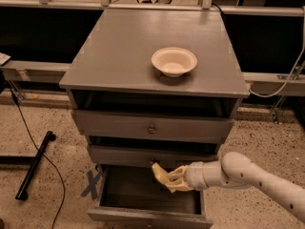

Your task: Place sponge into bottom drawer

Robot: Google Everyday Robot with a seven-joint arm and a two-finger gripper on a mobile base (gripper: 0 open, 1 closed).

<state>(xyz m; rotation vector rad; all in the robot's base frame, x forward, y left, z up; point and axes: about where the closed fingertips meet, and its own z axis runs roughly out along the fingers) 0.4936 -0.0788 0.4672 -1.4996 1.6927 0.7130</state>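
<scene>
The bottom drawer [143,216] of the grey cabinet is pulled out, its inside open to view. My gripper [167,179] reaches in from the right on a white arm and is shut on the pale-yellow sponge [160,173]. It holds the sponge just above the drawer's right half, in front of the middle drawer's front panel. The sponge sticks out to the left of the fingers [177,181].
A round white bowl [174,61] sits on the cabinet top [119,56]. Two drawers with small knobs [151,129] are above the open one. A black bar [33,165] and a cable lie on the speckled floor at left. A blue X tape mark [91,183] is beside the drawer.
</scene>
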